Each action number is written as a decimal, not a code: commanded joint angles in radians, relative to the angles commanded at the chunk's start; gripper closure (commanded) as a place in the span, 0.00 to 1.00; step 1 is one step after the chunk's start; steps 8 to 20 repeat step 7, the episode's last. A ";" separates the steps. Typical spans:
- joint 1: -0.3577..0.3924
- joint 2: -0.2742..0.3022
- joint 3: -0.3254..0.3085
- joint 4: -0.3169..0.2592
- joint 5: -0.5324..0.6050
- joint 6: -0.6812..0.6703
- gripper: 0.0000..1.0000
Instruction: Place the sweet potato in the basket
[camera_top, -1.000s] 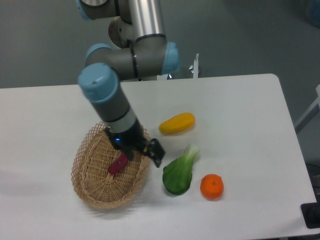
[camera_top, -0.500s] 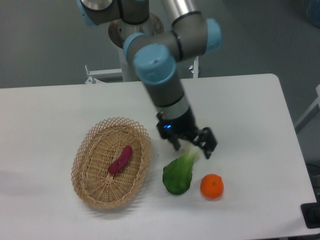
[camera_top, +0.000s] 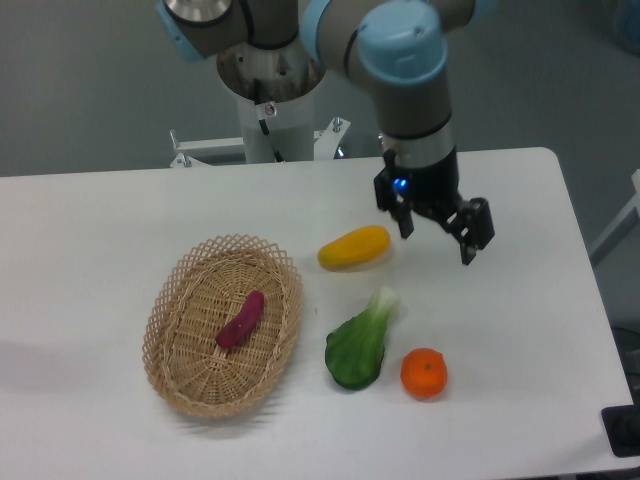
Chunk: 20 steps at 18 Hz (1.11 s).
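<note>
This looks like a robotics lab. A plain white bench (camera_top: 130, 230) stands on a bare grey floor (camera_top: 90, 90), and an industrial arm (camera_top: 405, 60) rises from a pedestal base (camera_top: 270, 85) at the far edge. The few items laid out, a wicker basket (camera_top: 170, 300) and loose produce, look like test props rather than kitchen goods.

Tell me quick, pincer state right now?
Pincer: open, holding nothing, above the white table right of the fat yellow oblong vegetable.

Sweet potato (camera_top: 241, 319) lying in basket (camera_top: 176, 296); pincer (camera_top: 439, 233) spread, empty.
</note>
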 joint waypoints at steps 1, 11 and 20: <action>0.005 0.000 -0.002 0.000 -0.009 0.019 0.00; 0.005 0.000 -0.006 0.003 -0.015 0.020 0.00; 0.005 0.000 -0.006 0.003 -0.015 0.020 0.00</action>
